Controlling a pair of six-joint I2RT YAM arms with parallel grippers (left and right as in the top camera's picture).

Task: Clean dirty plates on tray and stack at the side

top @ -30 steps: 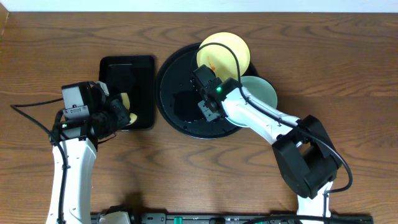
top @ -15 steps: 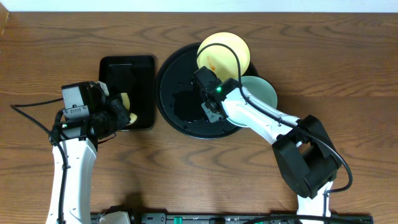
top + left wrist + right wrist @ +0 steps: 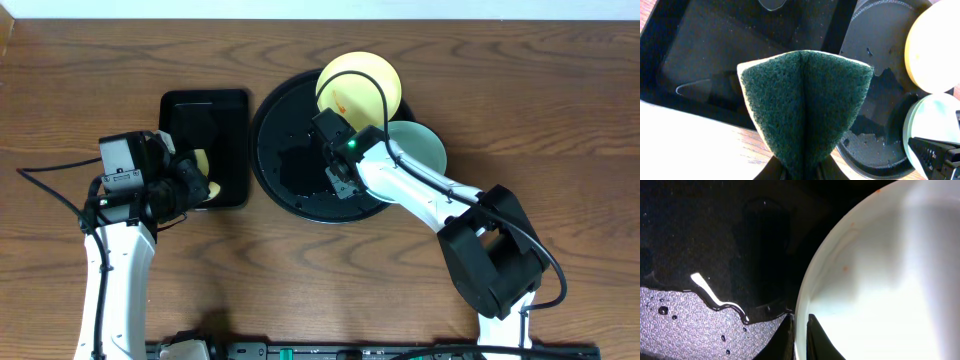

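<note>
A pale yellow plate (image 3: 360,85) with orange smears lies at the far right of the round black tray (image 3: 290,150). Beside it a mint-green plate (image 3: 418,150) overlaps the tray's right rim. My right gripper (image 3: 345,186) is at that plate's left edge. In the right wrist view its fingers (image 3: 800,332) pinch the rim of the mint-green plate (image 3: 880,275), one finger on each side. My left gripper (image 3: 802,172) is shut on a folded green scouring sponge (image 3: 805,105) and hangs over the near side of the rectangular tray (image 3: 205,125).
Water pools and droplets lie on the round tray's floor (image 3: 700,325). The rectangular black tray (image 3: 705,55) sits just left of the round one. Bare wooden table (image 3: 520,90) surrounds both.
My right gripper's fingers have closed onto the mint-green plate's rim. The left arm and sponge have not moved.
</note>
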